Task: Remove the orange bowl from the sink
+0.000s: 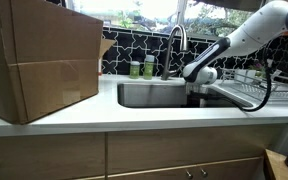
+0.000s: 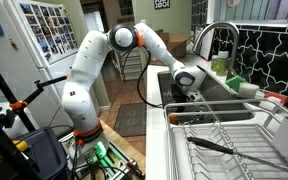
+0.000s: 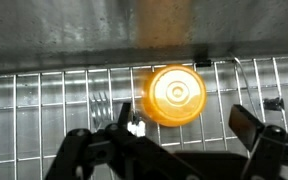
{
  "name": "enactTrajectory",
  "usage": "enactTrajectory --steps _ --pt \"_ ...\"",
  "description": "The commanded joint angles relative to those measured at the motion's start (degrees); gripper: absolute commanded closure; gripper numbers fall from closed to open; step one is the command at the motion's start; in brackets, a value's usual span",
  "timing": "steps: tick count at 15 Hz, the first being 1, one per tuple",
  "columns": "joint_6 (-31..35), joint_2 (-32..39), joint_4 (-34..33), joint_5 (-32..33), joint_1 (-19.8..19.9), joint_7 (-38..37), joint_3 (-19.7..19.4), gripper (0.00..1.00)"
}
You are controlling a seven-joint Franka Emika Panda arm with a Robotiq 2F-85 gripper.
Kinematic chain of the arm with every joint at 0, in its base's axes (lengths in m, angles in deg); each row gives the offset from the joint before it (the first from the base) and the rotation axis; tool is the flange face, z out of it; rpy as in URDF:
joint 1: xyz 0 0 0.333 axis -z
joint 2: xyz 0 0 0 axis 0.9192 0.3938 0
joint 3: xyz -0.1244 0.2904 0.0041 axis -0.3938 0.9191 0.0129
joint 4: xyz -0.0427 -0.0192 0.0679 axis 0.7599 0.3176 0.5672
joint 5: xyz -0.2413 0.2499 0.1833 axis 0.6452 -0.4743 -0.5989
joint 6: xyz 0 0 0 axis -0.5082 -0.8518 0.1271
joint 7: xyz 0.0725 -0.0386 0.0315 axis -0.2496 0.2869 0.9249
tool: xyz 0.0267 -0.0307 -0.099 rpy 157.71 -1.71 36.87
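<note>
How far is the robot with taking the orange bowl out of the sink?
Done: the gripper is down in the sink, above the orange bowl. In hand: nothing yet; the jaws stand open and the bowl lies on the wire grid beside a fork. Left: close on the bowl, lift it and set it outside the sink.

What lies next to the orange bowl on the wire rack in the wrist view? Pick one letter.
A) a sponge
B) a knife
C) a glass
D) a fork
D: in the wrist view a fork lies on the wire rack just to the left of the orange bowl, its tines showing against the bars.
</note>
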Motion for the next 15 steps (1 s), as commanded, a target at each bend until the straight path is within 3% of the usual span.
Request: enactTrajectory --steps 1,10,15 --pt "2.48 3.20 -1.60 0.33 0.67 1.64 1.29 0.00" --pt "5.23 6.76 -3.58 0.27 0.73 1.77 2.71 0.00" --pt "4.40 8.35 -4.76 1.25 0.33 0.96 2.43 0.08"
